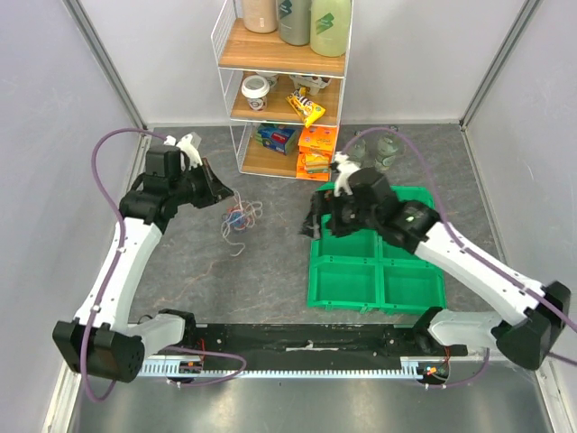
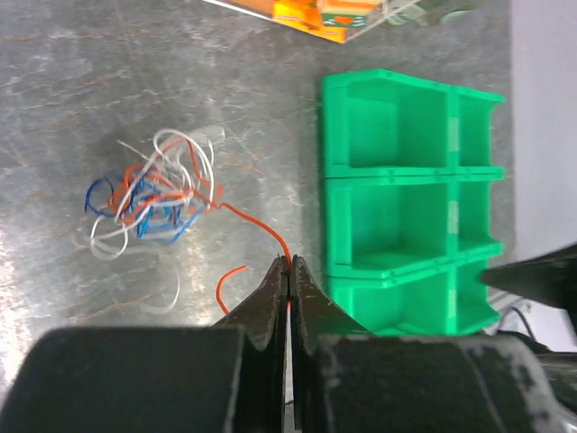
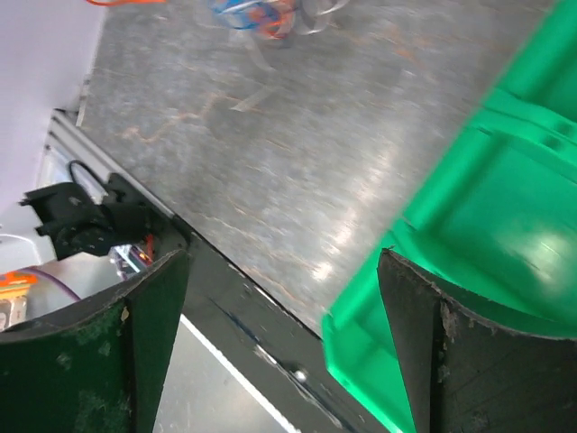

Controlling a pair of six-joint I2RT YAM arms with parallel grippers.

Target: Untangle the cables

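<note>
The cables (image 1: 238, 219) hang as one small tangle of white, blue and orange wires (image 2: 153, 194) above the grey table. From that tangle an orange cable (image 2: 257, 225) runs to my left gripper (image 2: 289, 263), whose jaws are shut on it; its loose end curls beside the jaws. In the top view my left gripper (image 1: 231, 195) hangs just left of and above the tangle. My right gripper (image 1: 315, 221) stands open at the left edge of the green bin tray (image 1: 374, 271), with nothing between its fingers (image 3: 153, 307). The tangle (image 3: 257, 13) shows at the top of the right wrist view.
The green tray (image 2: 406, 171) has several compartments and sits right of the cables. A wire shelf (image 1: 284, 90) with bottles and boxes stands at the back. An orange box (image 2: 325, 13) lies near it. Grey walls close both sides.
</note>
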